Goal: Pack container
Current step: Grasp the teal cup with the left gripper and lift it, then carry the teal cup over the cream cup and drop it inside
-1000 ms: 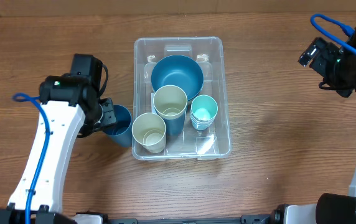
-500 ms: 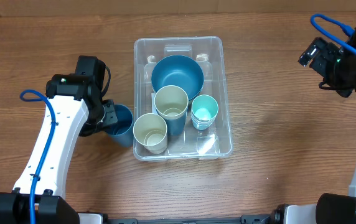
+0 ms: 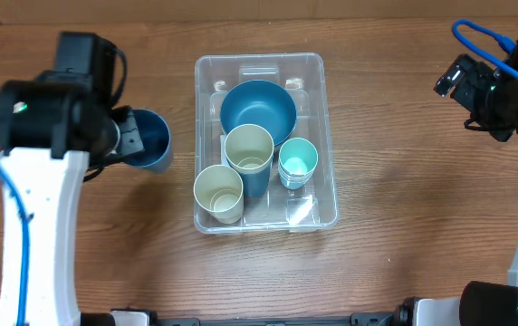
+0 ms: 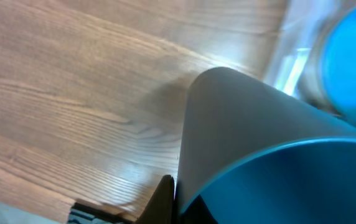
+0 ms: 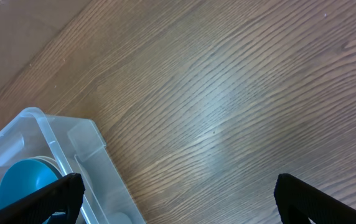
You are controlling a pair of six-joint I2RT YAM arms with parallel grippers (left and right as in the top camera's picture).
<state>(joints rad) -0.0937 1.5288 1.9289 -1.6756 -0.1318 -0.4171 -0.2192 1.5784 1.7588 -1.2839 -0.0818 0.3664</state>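
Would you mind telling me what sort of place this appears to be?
Probably a robotics lab bench rather than a kitchen: two cabled robot arms flank a wooden table, with a clear container of cups and a blue cup in the left claw.

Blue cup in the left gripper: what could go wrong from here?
1. The container looks crowded: blue bowl, far cream cup, near cream cup and teal cup leave little bare floor, so the blue cup may land on a rim and tip.
2. Coming from the left, the left gripper could clip the container wall or the cream cups.
3. The cup hides much of the left wrist view.
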